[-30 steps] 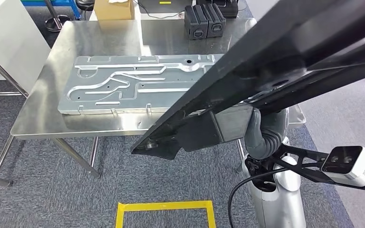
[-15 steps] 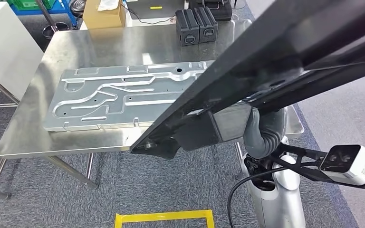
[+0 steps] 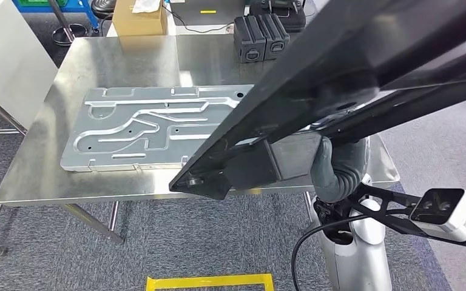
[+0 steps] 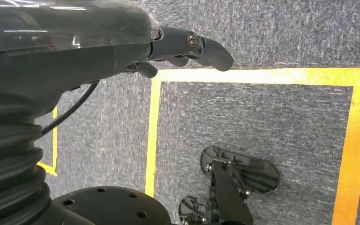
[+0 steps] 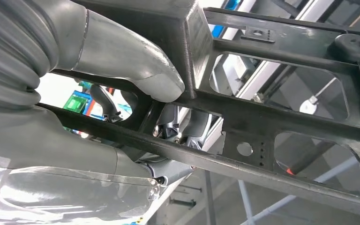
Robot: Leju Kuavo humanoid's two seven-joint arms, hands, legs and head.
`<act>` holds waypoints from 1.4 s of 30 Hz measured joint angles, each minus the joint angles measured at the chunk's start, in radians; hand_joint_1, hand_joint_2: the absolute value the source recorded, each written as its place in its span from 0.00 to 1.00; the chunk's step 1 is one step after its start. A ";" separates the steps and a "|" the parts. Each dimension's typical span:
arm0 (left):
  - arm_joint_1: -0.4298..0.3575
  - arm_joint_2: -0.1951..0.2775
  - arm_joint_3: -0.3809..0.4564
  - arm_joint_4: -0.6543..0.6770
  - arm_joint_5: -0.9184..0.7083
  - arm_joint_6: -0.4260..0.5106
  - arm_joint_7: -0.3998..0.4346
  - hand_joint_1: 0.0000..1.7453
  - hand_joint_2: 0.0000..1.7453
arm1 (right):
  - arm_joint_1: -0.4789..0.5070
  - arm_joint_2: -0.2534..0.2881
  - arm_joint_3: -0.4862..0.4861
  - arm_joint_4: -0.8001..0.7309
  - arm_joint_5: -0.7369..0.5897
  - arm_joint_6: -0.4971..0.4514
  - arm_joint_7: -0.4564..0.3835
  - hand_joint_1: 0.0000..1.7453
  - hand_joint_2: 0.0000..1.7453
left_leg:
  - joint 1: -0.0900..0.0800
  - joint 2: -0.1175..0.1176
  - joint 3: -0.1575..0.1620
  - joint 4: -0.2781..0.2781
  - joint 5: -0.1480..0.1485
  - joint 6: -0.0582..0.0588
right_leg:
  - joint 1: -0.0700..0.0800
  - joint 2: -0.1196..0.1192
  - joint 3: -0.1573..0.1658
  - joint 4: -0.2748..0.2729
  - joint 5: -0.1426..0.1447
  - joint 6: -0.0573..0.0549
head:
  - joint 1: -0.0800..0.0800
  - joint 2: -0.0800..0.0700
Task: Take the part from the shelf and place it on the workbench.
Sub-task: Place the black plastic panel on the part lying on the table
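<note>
A long black frame part (image 3: 364, 73) runs slantwise from the lower middle to the upper right of the head view, above the near right corner of the steel workbench (image 3: 127, 60). My right hand (image 5: 126, 70) grips it: the grey thumb (image 5: 145, 75) presses on a black block of the frame and the darker fingers (image 5: 178, 126) wrap a bar from the other side. In the head view the part hides most of that hand, and the ribbed wrist cover (image 3: 335, 170) shows below it. My left hand (image 4: 183, 44) hangs over the floor and holds nothing.
A large silver stamped plate (image 3: 145, 127) lies across the middle of the workbench. Two black cases (image 3: 261, 36) and a cardboard box (image 3: 136, 21) stand at its far edge. A white cabinet (image 3: 0, 54) is at the left. Yellow tape (image 3: 209, 282) marks the grey carpet.
The whole picture has shifted a little, so the camera has moved and the workbench sits slightly nearer. My right hand still holds the black part in the same way.
</note>
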 joint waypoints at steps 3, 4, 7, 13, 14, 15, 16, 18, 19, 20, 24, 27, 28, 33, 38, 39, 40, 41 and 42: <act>0.000 0.000 0.001 0.000 0.005 -0.005 -0.002 0.00 1.00 | -0.007 -0.002 0.000 -0.007 0.044 -0.026 -0.001 1.00 1.00 | -0.002 -0.002 0.006 0.007 -0.009 -0.006 | -0.001 -0.001 0.069 -0.173 0.110 -0.005 | 0.000 0.000; 0.000 0.000 0.001 0.000 0.007 -0.006 -0.003 0.00 1.00 | -0.012 -0.003 0.000 -0.010 0.059 -0.035 -0.002 1.00 1.00 | -0.003 -0.003 0.006 0.010 -0.012 -0.010 | 0.001 -0.001 0.090 -0.223 0.129 -0.009 | 0.000 0.000; 0.001 0.000 0.005 0.000 0.013 -0.005 -0.003 0.00 1.00 | -0.028 -0.011 -0.006 -0.019 0.088 -0.052 -0.005 1.00 1.00 | -0.006 -0.002 0.007 0.010 -0.016 -0.024 | 0.005 0.002 0.102 -0.259 0.136 -0.020 | -0.001 0.000; 0.002 0.000 0.016 0.000 0.024 -0.004 -0.005 0.00 1.00 | -0.101 -0.036 -0.043 -0.025 0.122 -0.064 -0.003 1.00 1.00 | 0.000 0.000 -0.087 0.229 -0.139 -0.048 | 0.000 -0.002 0.106 -0.268 0.142 -0.044 | -0.004 0.000; 0.004 0.000 0.018 0.000 0.025 -0.004 -0.005 0.00 1.00 | -0.113 -0.043 -0.049 -0.025 0.128 -0.065 0.000 1.00 1.00 | 0.001 0.000 -0.108 0.277 -0.153 -0.049 | 0.000 -0.003 0.106 -0.267 0.142 -0.045 | -0.003 0.000; 0.005 0.000 0.020 0.000 0.026 -0.004 -0.006 0.00 1.00 | -0.124 -0.049 -0.055 -0.025 0.136 -0.066 0.003 1.00 1.00 | 0.001 0.000 -0.112 0.289 -0.148 -0.050 | 0.000 -0.003 0.106 -0.266 0.141 -0.045 | -0.003 0.000; 0.006 0.000 0.021 0.000 0.026 -0.004 -0.007 0.00 1.00 | -0.138 -0.056 -0.059 -0.024 0.144 -0.066 0.008 1.00 1.00 | 0.001 0.001 -0.099 0.262 -0.124 -0.049 | 0.000 -0.002 0.106 -0.264 0.141 -0.044 | -0.004 0.000; 0.005 0.000 0.022 0.000 0.026 -0.004 -0.011 0.00 1.00 | -0.175 -0.068 -0.065 -0.022 0.160 -0.067 0.018 1.00 1.00 | 0.001 0.001 -0.036 0.134 -0.061 -0.043 | 0.001 -0.001 0.106 -0.260 0.138 -0.040 | -0.004 0.000; 0.004 0.000 0.022 0.000 0.027 -0.004 -0.013 0.00 1.00 | -0.195 -0.075 -0.069 -0.020 0.167 -0.068 0.024 1.00 1.00 | 0.000 0.001 -0.008 0.076 -0.042 -0.038 | 0.002 0.000 0.106 -0.257 0.136 -0.036 | -0.003 0.000; 0.003 0.000 0.022 0.000 0.027 -0.004 -0.015 0.00 1.00 | -0.215 -0.081 -0.071 -0.018 0.173 -0.069 0.031 1.00 1.00 | -0.001 0.001 0.009 0.039 -0.033 -0.034 | 0.004 0.000 0.105 -0.255 0.136 -0.031 | -0.003 0.000; 0.003 -0.001 0.023 0.000 0.030 -0.006 -0.018 0.00 1.00 | -0.299 -0.108 -0.074 -0.001 0.190 -0.071 0.071 1.00 1.00 | -0.003 0.000 0.016 0.014 -0.026 -0.011 | 0.003 -0.001 0.099 -0.247 0.131 -0.007 | -0.002 0.000; 0.001 -0.002 0.023 0.000 0.031 -0.008 -0.022 0.00 1.00 | -0.362 -0.133 -0.070 0.028 0.209 -0.074 0.101 1.00 1.00 | 0.000 0.001 0.016 0.006 -0.019 0.002 | -0.001 -0.001 0.040 -0.119 0.056 0.007 | -0.001 0.000; 0.001 -0.003 0.023 0.000 0.032 -0.008 -0.022 0.00 1.00 | -0.378 -0.141 -0.068 0.043 0.215 -0.076 0.107 1.00 1.00 | 0.000 0.001 0.016 0.007 -0.018 0.003 | -0.001 -0.001 0.008 -0.051 0.027 0.011 | -0.001 0.000; 0.001 -0.007 0.024 0.000 0.039 -0.009 -0.026 0.00 1.00 | -0.476 -0.175 -0.049 0.151 0.249 -0.086 0.138 1.00 1.00 | 0.000 -0.001 0.017 0.011 -0.021 0.000 | -0.001 -0.002 0.033 -0.124 0.108 0.006 | 0.000 0.000; 0.000 -0.009 0.026 0.000 0.041 -0.010 -0.030 0.00 1.00 | -0.611 -0.202 -0.015 0.304 0.302 -0.115 0.187 1.00 1.00 | -0.007 -0.001 0.011 0.011 -0.023 -0.020 | 0.006 0.001 0.089 -0.260 0.150 -0.018 | -0.002 0.000; 0.001 -0.009 0.027 0.000 0.041 -0.010 -0.030 0.00 1.00 | -0.633 -0.207 -0.009 0.335 0.320 -0.125 0.195 1.00 1.00 | -0.007 -0.001 0.009 0.017 -0.028 -0.025 | 0.004 0.000 0.091 -0.264 0.153 -0.024 | -0.002 0.000; 0.001 -0.010 0.027 0.000 0.041 -0.011 -0.031 0.00 1.00 | -0.658 -0.211 -0.002 0.371 0.342 -0.139 0.201 1.00 1.00 | -0.006 -0.001 0.000 0.037 -0.042 -0.030 | 0.002 -0.002 0.092 -0.267 0.155 -0.031 | -0.004 0.000; 0.001 -0.010 0.028 0.000 0.041 -0.012 -0.032 0.00 1.00 | -0.684 -0.214 0.005 0.409 0.365 -0.155 0.206 1.00 1.00 | -0.005 -0.001 -0.019 0.077 -0.065 -0.035 | 0.000 -0.003 0.093 -0.270 0.157 -0.037 | -0.005 0.000; 0.001 -0.010 0.029 0.000 0.042 -0.013 -0.033 0.00 1.00 | -0.708 -0.216 0.012 0.448 0.384 -0.170 0.210 1.00 1.00 | -0.003 0.000 -0.047 0.136 -0.095 -0.040 | 0.001 -0.004 0.093 -0.271 0.157 -0.041 | -0.007 0.000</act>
